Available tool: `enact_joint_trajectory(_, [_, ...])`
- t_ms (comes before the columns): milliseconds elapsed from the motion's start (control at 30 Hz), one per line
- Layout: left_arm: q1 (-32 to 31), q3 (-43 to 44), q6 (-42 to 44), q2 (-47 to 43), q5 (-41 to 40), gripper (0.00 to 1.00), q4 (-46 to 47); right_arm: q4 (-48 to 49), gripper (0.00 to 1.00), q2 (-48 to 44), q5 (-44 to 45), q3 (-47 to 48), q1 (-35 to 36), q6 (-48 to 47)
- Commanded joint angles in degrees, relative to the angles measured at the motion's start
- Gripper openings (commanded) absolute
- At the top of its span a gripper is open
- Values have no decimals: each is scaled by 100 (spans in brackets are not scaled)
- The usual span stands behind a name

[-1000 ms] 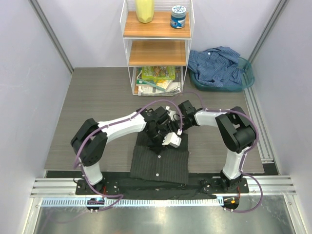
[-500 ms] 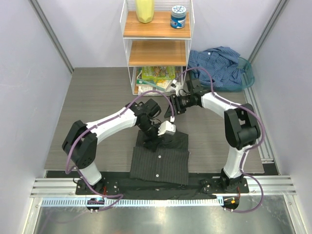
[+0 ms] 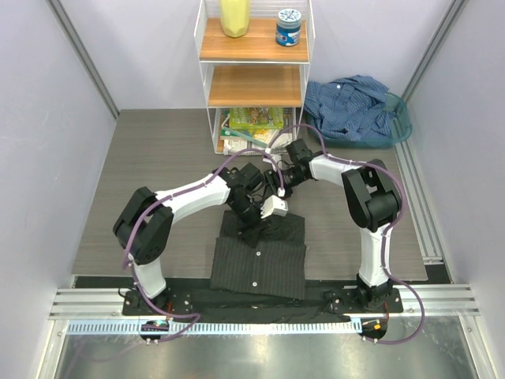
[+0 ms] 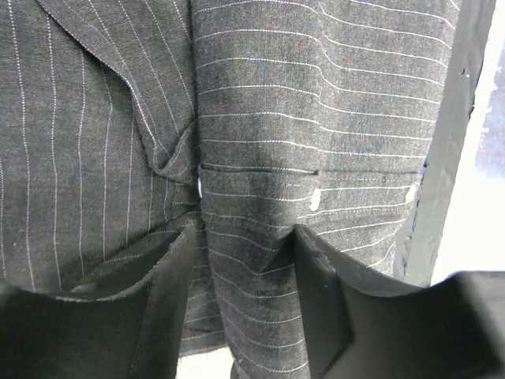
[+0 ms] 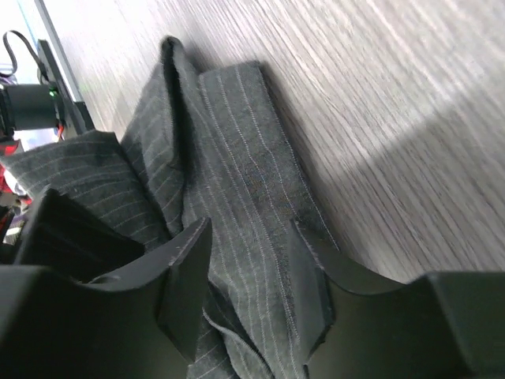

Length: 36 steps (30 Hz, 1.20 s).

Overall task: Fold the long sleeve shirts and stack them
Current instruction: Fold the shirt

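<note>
**(a) left wrist view.** the left gripper point(image 4: 245, 304) hangs over the charcoal pinstriped shirt point(image 4: 260, 118) with its jaws parted to a moderate gap. the cloth fills the space behind both fingers point(image 4: 170, 300), and none of it is pinched between them. a collar-like flap, a horizontal seam and small pale buttons point(image 4: 316, 197) show above the fingertips.

**(b) right wrist view.** the right gripper point(image 5: 248, 276) is open to a similar moderate gap and holds nothing. a raised fold at the shirt's edge runs up from between its fingers point(image 5: 312, 284). bare grey table point(image 5: 379, 95) lies to the right of that fold.

**(c) top view.** the charcoal pinstriped shirt lies as a rough folded rectangle at the near edge of the table, between the two arm bases, with its far end bunched.
- both arms reach inward and meet over the bunched far end. the left gripper points down at it and the right gripper sits just beyond the shirt's far edge.
- the blue shirt point(image 3: 351, 106) lies crumpled in a teal basket point(image 3: 401, 126) at the far right, beside a white wire shelf point(image 3: 207, 95) and well apart from both grippers.

**hard to make out.**
- no view shows whether any fingertip touches the cloth.
- in the top view the arms and a white wrist housing point(image 3: 276, 208) cover the shirt's far end.
- the pale strip at the right edge of (a) is blurred.
- the dark hardware at the upper left of (b) is cut off.
</note>
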Motion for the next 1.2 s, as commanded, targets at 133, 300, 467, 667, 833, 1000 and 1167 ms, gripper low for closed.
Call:
enact_joint_trajectory(133, [57,55,185,-87,370,14,168,49,36,291,95,-29,16,-432])
enact_joint_trajectory(300, [153,125,334,-184,353,4,142,49,30,344,157,-47,16,-520])
enact_joint_trajectory(467, [461,449,423,-70,309,0,142,14,30,353,166,-47,16,-564])
enact_joint_trajectory(667, [689,644,704,97,221,0,370,-74,29,344,96,-3,16,-600])
enact_joint_trajectory(833, [830,758,809,194,212,0,634,-118,30,370,78,50,7,-626])
enact_joint_trajectory(1000, [953,767,1002,308,107,0,924,-197,29,388,34,147,16,-643])
enact_joint_trajectory(1167, [980,645,1187,335,212,0,1143,-241,29,441,8,217,16,-661])
